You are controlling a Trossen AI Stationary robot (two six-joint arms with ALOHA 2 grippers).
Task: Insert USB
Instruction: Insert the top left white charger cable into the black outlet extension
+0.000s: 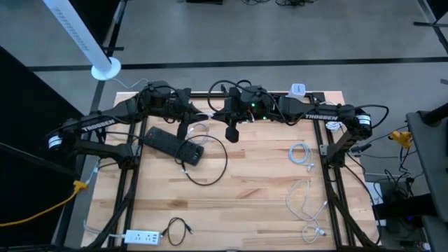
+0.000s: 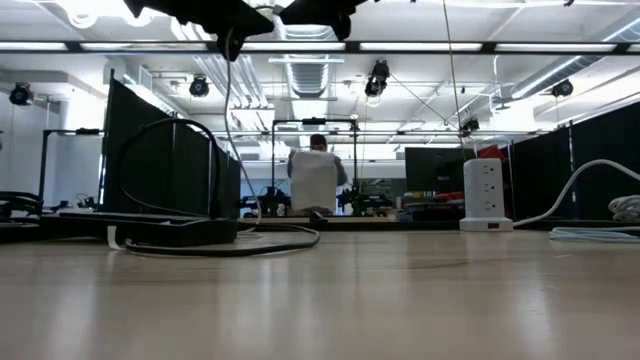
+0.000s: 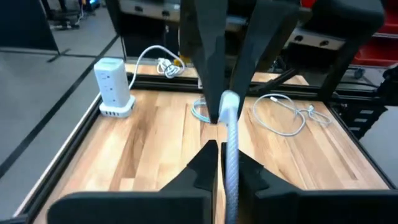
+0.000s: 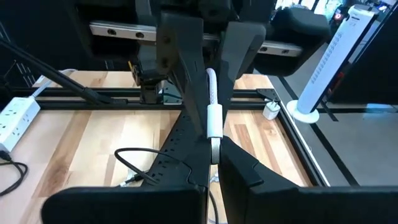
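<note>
USB cable is where we find it: off the table, between our two grippers near the far edge. Our left gripper is pinched on the braided cord, and our right gripper pinches the white plug end. We judge the pickup done. Left to do: carry the plug to a socket, perhaps on the dark strip, and push it in.

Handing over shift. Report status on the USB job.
Left gripper shut on white cable. Right gripper shut on white USB plug. Both raised above table. Cable between them.
</note>
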